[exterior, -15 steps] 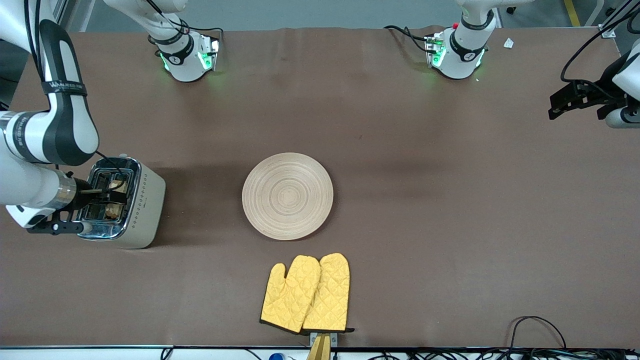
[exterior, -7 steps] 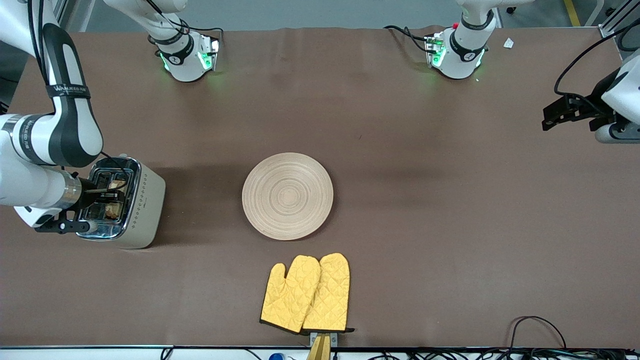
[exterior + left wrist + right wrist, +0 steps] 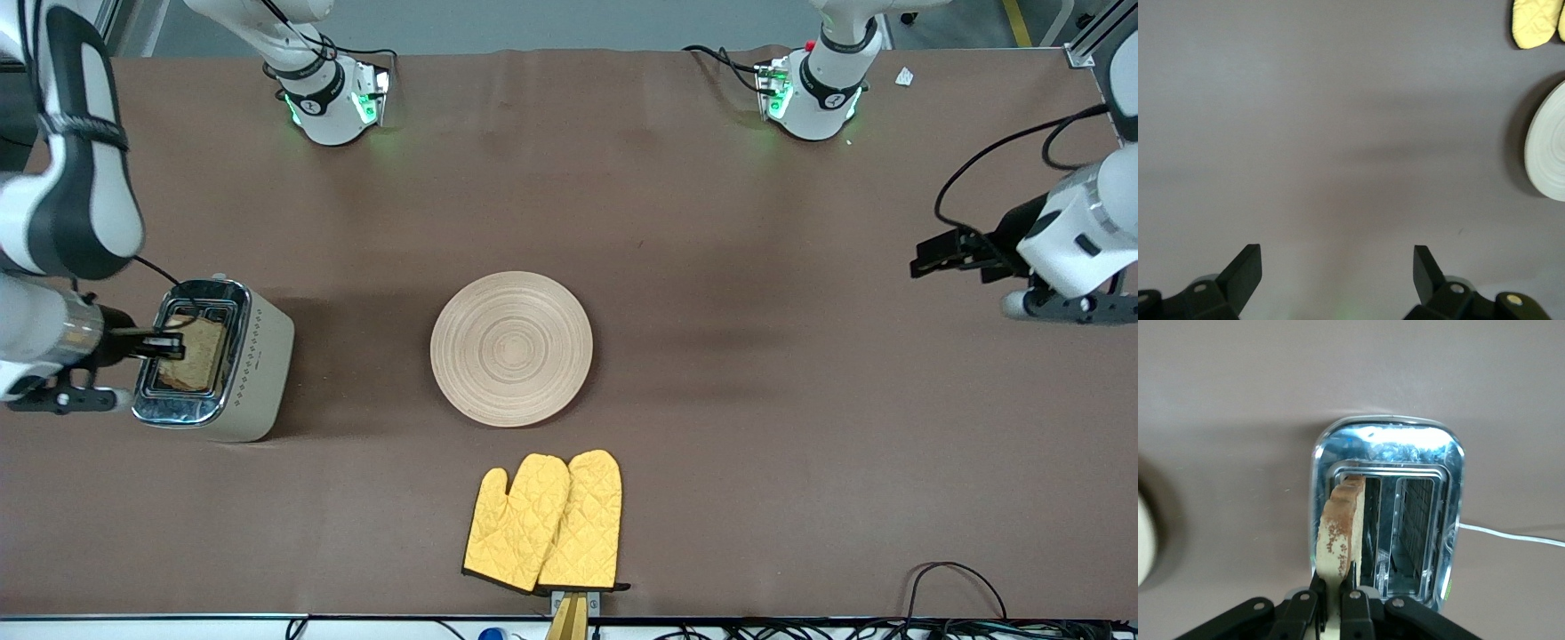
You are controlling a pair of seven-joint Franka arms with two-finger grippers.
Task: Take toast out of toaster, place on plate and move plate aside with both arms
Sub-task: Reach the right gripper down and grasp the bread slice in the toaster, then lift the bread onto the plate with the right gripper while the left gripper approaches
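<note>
My right gripper [image 3: 174, 345] is shut on the toast [image 3: 196, 354], a light brown speckled slice with a darker crust, held partly out of the toaster [image 3: 240, 364]. In the right wrist view the toast [image 3: 1340, 532] stands on edge in one slot of the toaster [image 3: 1388, 450], pinched at my right gripper [image 3: 1335, 593]. The round pale wooden plate [image 3: 511, 348] lies at the table's middle; its rim shows in the left wrist view [image 3: 1546, 153]. My left gripper [image 3: 925, 259] is open and empty in the air over bare table at the left arm's end; it also shows in the left wrist view [image 3: 1337, 273].
A pair of yellow quilted oven mitts [image 3: 547, 522] lies nearer to the front camera than the plate, also seen in the left wrist view [image 3: 1536, 21]. A white cable [image 3: 1511, 535] runs from the toaster. Brown table cloth [image 3: 756, 427] spreads between plate and left gripper.
My right gripper has risen with the toast, which has come partly up out of the toaster slot. My left gripper has moved lower in the front view and toward the plate.
</note>
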